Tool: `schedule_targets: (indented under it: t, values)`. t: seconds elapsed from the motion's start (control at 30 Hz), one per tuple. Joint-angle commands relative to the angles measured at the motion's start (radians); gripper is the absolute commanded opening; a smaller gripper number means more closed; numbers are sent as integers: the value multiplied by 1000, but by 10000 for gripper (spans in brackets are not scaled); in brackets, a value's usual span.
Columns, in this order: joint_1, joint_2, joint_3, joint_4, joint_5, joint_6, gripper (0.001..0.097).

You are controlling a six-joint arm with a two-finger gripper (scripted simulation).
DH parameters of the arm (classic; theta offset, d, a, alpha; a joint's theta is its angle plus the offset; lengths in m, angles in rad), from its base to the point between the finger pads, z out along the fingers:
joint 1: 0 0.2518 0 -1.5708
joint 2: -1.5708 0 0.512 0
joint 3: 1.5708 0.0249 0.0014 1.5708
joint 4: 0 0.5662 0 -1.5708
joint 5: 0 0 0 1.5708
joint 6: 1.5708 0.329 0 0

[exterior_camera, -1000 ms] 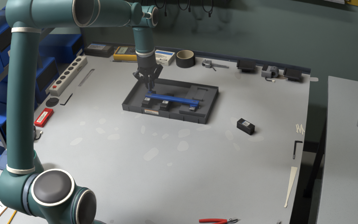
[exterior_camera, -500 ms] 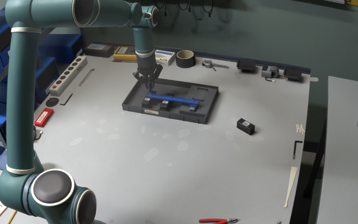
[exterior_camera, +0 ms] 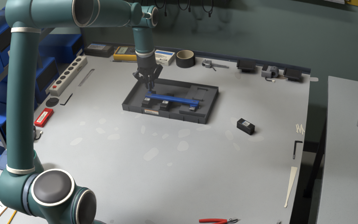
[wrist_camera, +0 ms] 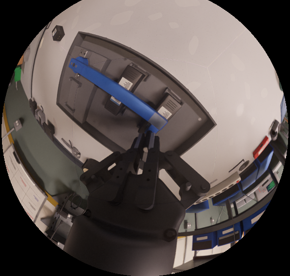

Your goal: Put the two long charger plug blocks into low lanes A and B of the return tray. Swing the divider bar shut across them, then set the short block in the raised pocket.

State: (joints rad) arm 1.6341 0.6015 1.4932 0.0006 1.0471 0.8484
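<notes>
The blue divider bar [exterior_camera: 172,99] [wrist_camera: 116,91] lies across the two long black charger blocks [exterior_camera: 147,102] [exterior_camera: 164,105], which sit side by side in the low lanes of the dark grey return tray [exterior_camera: 171,99]. My gripper [exterior_camera: 150,88] [wrist_camera: 147,137] stands at the bar's free left end, closed on the tip of the bar. The bar's pivot end is at the raised pocket [exterior_camera: 200,93] on the tray's right, which stands empty. The short black block [exterior_camera: 245,126] [wrist_camera: 57,32] lies on the table to the right of the tray.
The tray's back wall is just behind my gripper. Along the table's far edge lie a tape roll [exterior_camera: 185,58], a white box [exterior_camera: 164,57] and a yellow meter [exterior_camera: 124,53]. A power strip [exterior_camera: 68,75] lies to the left, and open table spreads in front.
</notes>
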Motion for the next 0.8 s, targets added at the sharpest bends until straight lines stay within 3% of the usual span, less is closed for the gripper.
schedule_targets:
  t: [0.0,0.53,0.77]
  values:
    - [0,-1,-2,-1,0,0,80]
    - [0,-1,-2,-1,0,0,80]
    - [0,-1,-2,-1,0,0,220]
